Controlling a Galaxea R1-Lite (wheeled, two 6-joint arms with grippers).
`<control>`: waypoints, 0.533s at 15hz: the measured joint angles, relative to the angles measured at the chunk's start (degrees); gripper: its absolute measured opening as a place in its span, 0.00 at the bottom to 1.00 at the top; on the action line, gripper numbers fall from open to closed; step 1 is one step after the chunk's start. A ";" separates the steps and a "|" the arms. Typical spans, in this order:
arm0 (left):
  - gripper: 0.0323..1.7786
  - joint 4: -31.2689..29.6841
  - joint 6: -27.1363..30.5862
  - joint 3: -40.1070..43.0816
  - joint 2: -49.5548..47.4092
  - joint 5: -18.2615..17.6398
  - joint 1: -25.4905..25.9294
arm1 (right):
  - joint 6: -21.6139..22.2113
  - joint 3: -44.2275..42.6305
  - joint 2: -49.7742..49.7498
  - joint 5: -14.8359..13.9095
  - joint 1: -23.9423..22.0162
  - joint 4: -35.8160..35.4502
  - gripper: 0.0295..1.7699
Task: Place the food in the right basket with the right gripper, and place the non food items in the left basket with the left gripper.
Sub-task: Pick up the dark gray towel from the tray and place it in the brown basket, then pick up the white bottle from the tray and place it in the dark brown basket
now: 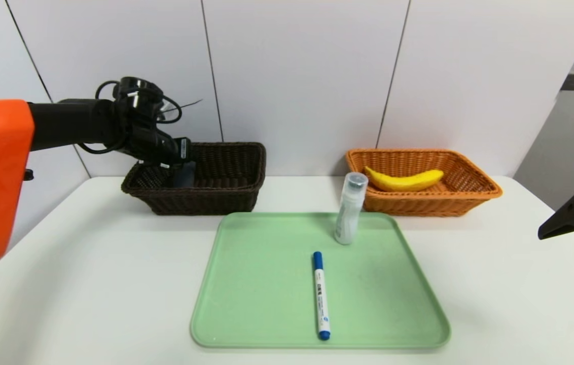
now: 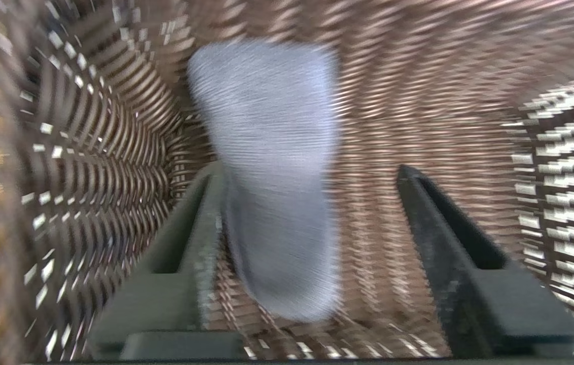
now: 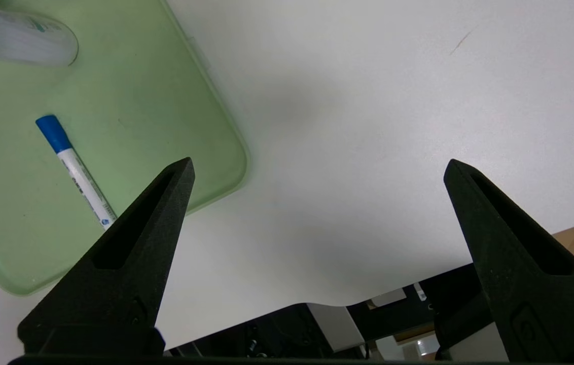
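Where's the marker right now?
In the head view, the marker lies on the green tray, a little right of its middle, nearer to you than the clear-capped bottle.

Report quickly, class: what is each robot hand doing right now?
Left hand: open, over the cloth in the dark basket, holding nothing.
Right hand: open, empty, above the table.
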 joint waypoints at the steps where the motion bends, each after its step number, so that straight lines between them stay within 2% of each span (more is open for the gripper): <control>1: 0.73 0.54 -0.01 0.00 -1.71 0.05 -0.61 | -0.05 0.00 0.00 -0.02 0.00 0.00 0.96; 6: 0.84 1.94 -0.50 2.02 -14.80 -0.66 -7.78 | -0.09 -0.18 -0.02 -0.17 -0.02 0.00 0.96; 8: 0.87 0.91 -0.41 6.12 -19.70 -4.96 -10.86 | 0.11 -0.21 -0.16 -0.17 -0.10 -0.01 0.96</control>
